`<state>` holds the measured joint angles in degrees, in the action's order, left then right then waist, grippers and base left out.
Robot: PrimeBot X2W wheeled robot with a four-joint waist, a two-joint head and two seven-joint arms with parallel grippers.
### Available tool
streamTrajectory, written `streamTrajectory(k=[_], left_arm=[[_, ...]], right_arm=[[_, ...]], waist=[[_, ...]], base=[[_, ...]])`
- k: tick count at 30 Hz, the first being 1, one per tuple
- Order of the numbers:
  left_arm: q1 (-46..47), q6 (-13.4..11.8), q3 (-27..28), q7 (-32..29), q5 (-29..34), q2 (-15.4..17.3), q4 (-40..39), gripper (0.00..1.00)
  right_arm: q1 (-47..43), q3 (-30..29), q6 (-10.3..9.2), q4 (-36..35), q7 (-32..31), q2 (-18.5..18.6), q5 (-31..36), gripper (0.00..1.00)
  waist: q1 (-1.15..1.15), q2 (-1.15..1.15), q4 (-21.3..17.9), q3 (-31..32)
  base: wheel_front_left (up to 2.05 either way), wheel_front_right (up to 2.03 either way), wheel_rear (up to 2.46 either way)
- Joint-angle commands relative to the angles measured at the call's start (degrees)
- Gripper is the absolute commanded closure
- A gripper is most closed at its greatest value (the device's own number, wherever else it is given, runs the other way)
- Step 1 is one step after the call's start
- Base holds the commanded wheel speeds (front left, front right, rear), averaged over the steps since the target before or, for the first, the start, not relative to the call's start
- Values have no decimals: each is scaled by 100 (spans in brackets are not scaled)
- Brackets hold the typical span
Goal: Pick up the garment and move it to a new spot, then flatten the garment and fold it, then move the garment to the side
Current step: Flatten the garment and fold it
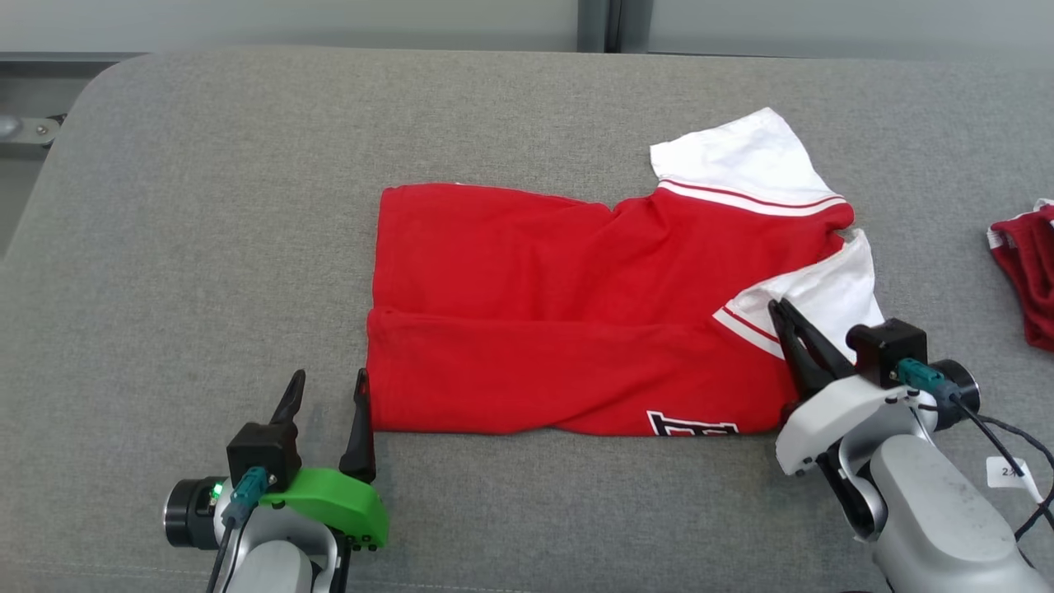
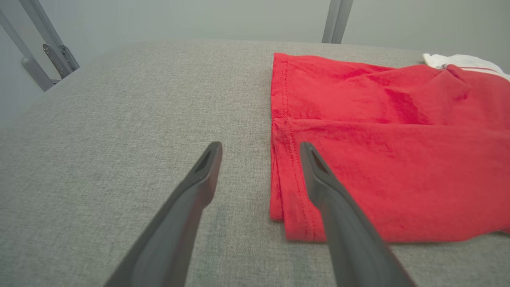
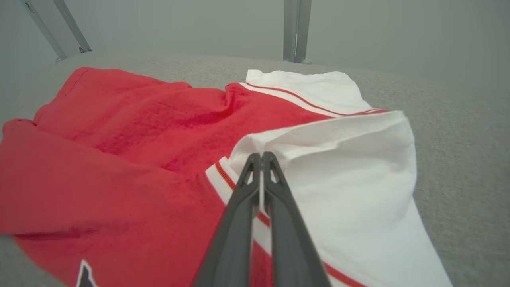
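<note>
The garment (image 1: 560,313) is a red shirt with white, red-striped sleeves, lying folded lengthwise on the grey padded surface (image 1: 206,247). My right gripper (image 1: 779,306) is at the near white sleeve (image 3: 358,191), and its jaws are shut with a thin sliver of white cloth pinched between them (image 3: 261,156). My left gripper (image 1: 329,380) stands open at the garment's left hem. In the left wrist view, the left gripper (image 2: 259,146) has one finger (image 2: 199,187) over bare grey surface and the other finger (image 2: 322,187) over the red hem edge (image 2: 285,159).
A second red and white piece of cloth (image 1: 1025,280) lies at the right edge of the surface. Metal frame bars (image 2: 48,52) stand beyond the far left corner. The far edge of the surface (image 1: 527,56) meets a grey wall.
</note>
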<state>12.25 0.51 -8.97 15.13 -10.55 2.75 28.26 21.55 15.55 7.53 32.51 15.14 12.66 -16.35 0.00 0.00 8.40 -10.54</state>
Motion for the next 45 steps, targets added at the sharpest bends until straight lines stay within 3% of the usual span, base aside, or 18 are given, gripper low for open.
streamTrajectory(k=[1, 3, 4, 5, 11, 22, 30, 42, 43, 44, 45], left_arm=[[42, 14, -19, -4, -41, 31, 14, 0], [72, 19, -55, -4, -53, 31, 3, 0], [78, 21, -67, -4, -48, 31, 5, 0], [79, 18, -77, -4, -52, 31, 14, 0], [28, -13, -102, -4, -100, 31, 15, 0], [-368, -76, 18, -4, -143, 29, -81, 0], [-310, 4, 69, -4, -16, 31, -75, 0], [-109, 48, 26, -4, 54, 30, -60, 0], [-111, 43, 32, -4, 49, 30, -63, 0], [-119, 41, 31, -4, 46, 29, -65, 0], [-125, 36, 39, -4, 40, 29, -65, 0]], right_arm=[[208, -11, -10, 101, -1, 15, 86, 100], [430, -1, -10, 194, -2, -25, 144, 100], [538, -26, -10, 240, -1, -49, 181, 58], [633, -54, -10, 285, -2, -71, 229, 0], [584, -611, -10, -14, -2, -274, 370, 0], [-1134, -1557, -10, -522, -1, -269, 83, 0], [-1162, -1593, -10, -314, -2, -395, 6, 0], [-780, -1586, -10, 586, -2, -413, -136, 0], [-764, -1577, -10, 668, -2, -410, -171, 6], [-756, -1552, -10, 755, -4, -405, -192, 44], [-742, -1528, -10, 816, -8, -409, -244, 64]], waist=[[0, 0, 58, 3], [0, 0, 84, 0], [0, 0, 94, 5], [0, 0, 102, 14], [0, 0, 106, 112], [0, 0, -337, 394], [0, 0, -500, 287], [0, 0, -275, 73], [0, 0, -267, 69], [0, 0, -260, 68], [0, 0, -256, 66]], base=[[0, 0, 0], [0, 0, 0], [0, 0, 0], [0, 0, 0], [0, 0, 0], [0, 0, 0], [0, 0, 0], [0, 0, 0], [0, 0, 0], [0, 0, 0], [0, 0, 0]])
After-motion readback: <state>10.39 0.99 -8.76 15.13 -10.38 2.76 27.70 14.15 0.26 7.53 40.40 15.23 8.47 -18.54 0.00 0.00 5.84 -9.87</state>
